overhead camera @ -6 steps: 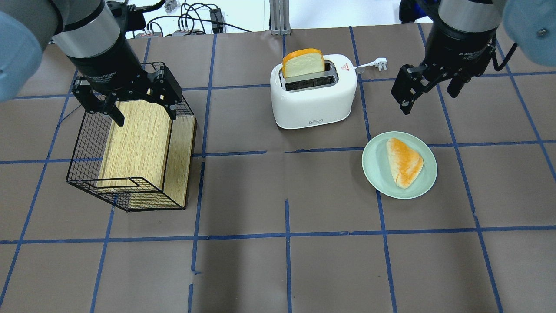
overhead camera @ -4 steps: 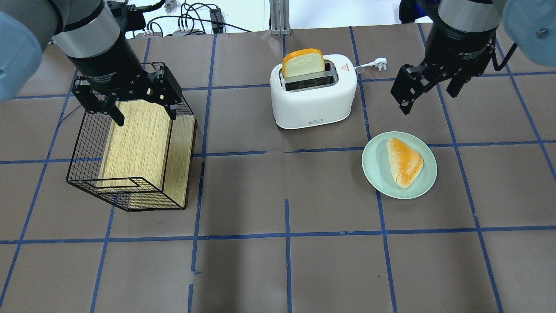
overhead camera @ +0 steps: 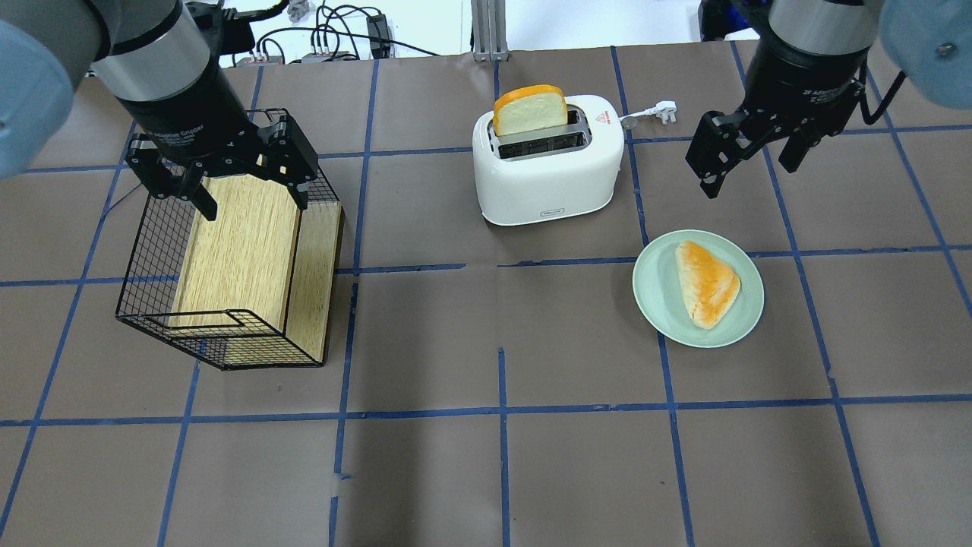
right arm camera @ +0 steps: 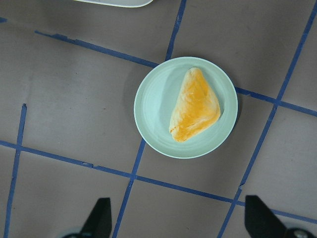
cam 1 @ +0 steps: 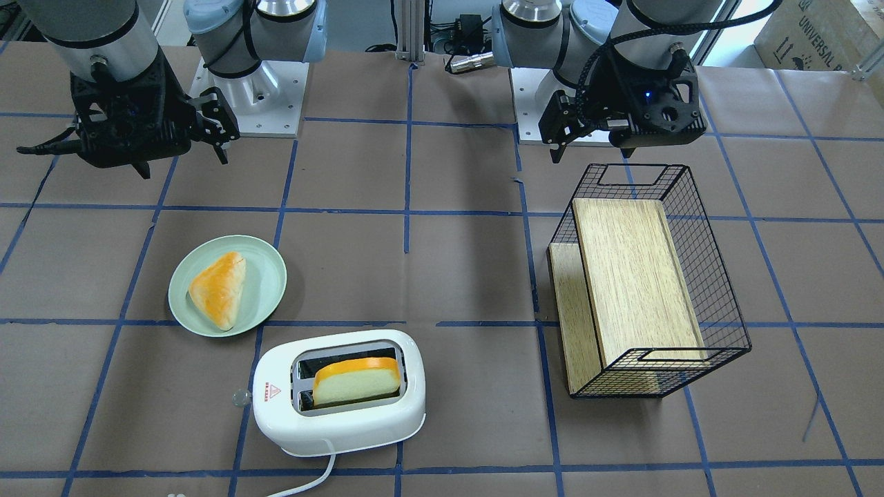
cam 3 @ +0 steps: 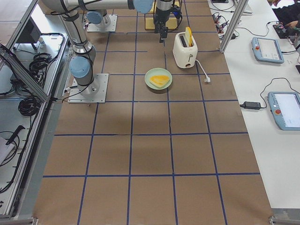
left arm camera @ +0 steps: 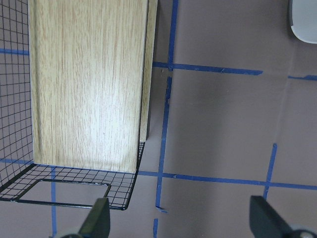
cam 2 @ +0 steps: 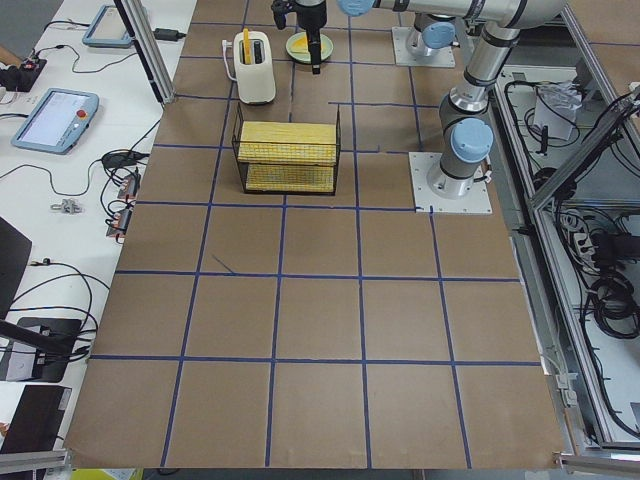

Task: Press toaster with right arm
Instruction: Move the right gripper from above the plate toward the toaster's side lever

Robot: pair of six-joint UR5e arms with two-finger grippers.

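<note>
The white two-slot toaster (overhead camera: 547, 171) stands at the far middle of the table, a slice of bread (overhead camera: 530, 110) upright in its far slot. It also shows in the front-facing view (cam 1: 338, 414). Its small clear knob (overhead camera: 629, 120) and white cord with plug (overhead camera: 664, 108) are on its right side. My right gripper (overhead camera: 748, 163) hangs open and empty above the table, to the right of the toaster and apart from it. The right wrist view looks down past its fingertips (right arm camera: 99, 220). My left gripper (overhead camera: 253, 199) is open and empty above the wire basket (overhead camera: 144, 251).
A pale green plate (overhead camera: 653, 304) with a triangular pastry (overhead camera: 708, 282) lies in front of my right gripper, to the toaster's right front. The black wire basket lies on its side holding a wooden board (overhead camera: 235, 243). Cables run along the far table edge.
My right gripper has crept very slightly toward the far side. The left arm, toaster, plate and basket have not moved.
</note>
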